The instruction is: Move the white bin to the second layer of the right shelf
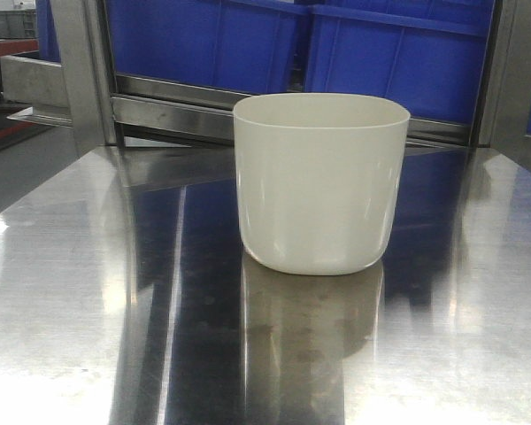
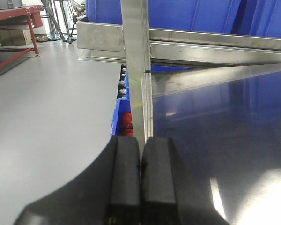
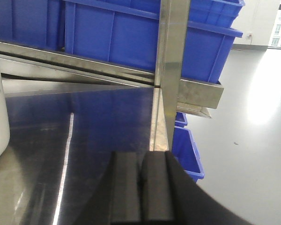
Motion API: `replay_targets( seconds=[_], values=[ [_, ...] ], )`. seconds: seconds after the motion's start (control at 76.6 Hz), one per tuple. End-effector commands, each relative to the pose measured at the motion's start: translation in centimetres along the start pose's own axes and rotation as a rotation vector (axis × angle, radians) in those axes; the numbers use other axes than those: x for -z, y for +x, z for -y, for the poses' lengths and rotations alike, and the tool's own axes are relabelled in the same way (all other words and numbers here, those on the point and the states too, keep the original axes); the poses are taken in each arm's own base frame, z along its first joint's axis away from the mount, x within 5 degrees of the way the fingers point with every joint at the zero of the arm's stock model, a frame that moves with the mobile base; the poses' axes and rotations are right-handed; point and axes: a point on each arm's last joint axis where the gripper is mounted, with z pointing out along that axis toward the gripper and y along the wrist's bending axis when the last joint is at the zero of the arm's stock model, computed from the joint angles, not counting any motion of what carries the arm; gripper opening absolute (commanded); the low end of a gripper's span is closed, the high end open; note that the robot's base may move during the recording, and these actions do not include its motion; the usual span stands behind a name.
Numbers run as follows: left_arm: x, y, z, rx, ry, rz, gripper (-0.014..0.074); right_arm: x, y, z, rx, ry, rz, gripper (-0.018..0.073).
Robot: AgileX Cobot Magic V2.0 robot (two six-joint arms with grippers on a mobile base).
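- bench (image 1: 71,310): the white bin (image 1: 319,186) stands upright near the middle.
- right gripper (image 3: 141,161): clenched, empty, at the right edge; the bin lies to its left, so probably the nearer arm.
- left gripper (image 2: 141,147): clenched, empty, at the left edge; the bin is out of its view.

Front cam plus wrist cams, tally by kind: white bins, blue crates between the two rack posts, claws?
White bin: 1
Blue crates between the posts: at least 3
Claws, left claw and right claw, both shut: 2
Total: at least 6
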Motion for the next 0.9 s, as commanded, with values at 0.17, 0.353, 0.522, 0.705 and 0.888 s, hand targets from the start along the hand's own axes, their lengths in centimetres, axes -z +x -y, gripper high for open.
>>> replay_targets(
  seconds=[0.17,0.353,0.522,0.705,0.888],
  values=[
    [-0.1,0.4,0.0,0.005,0.001,0.063,0.0085,0.3,-1.5,0.0,0.008,0.003,0.123,0.002],
    [-0.1,0.4,0.0,0.005,0.001,0.063,0.0085,0.3,-1.5,0.0,0.011,0.003,0.131,0.002],
    [-0.1,0.4,0.0,0.005,0.001,0.063,0.0085,0.3,-1.7,0.0,0.011,0.004,0.147,0.002],
    [-0.1,0.4,0.0,0.005,0.001,0.063,0.0085,0.5,-2.5,0.0,0.012,0.002,0.119,0.002],
    [-0.1,0.4,0.0,0.005,0.001,0.063,0.0085,0.1,-4.4,0.0,0.044,0.003,0.03,0.002]
  ],
)
